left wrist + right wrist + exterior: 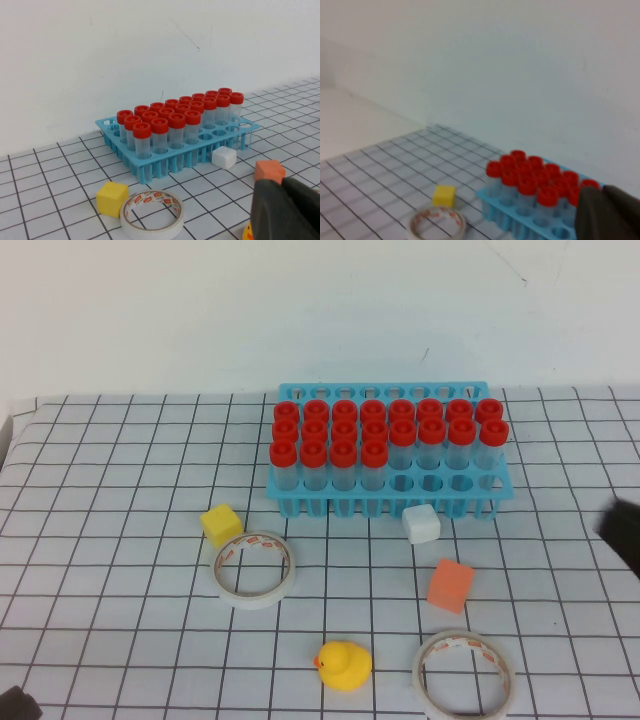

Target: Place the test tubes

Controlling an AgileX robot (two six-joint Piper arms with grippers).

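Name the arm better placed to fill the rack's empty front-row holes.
Right, probably. The rack has its empty holes in the front row's right half, and the right hand hangs at the right edge of the high view, nearer them. The left hand sits at the near left corner, farther off.

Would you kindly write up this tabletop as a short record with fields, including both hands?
rack: blue rack, upright, far middle of the table
tubes: red-capped test tubes fill two full rows, plus four in a nearer row on the robot's left
free slots: open holes to the right of those four
left hand: left hand, near-left corner, shut
right hand: right hand, right edge, shut, no tube seen in it
loose items: yellow cube, white cube, orange cube, tape roll, second tape roll, rubber duck
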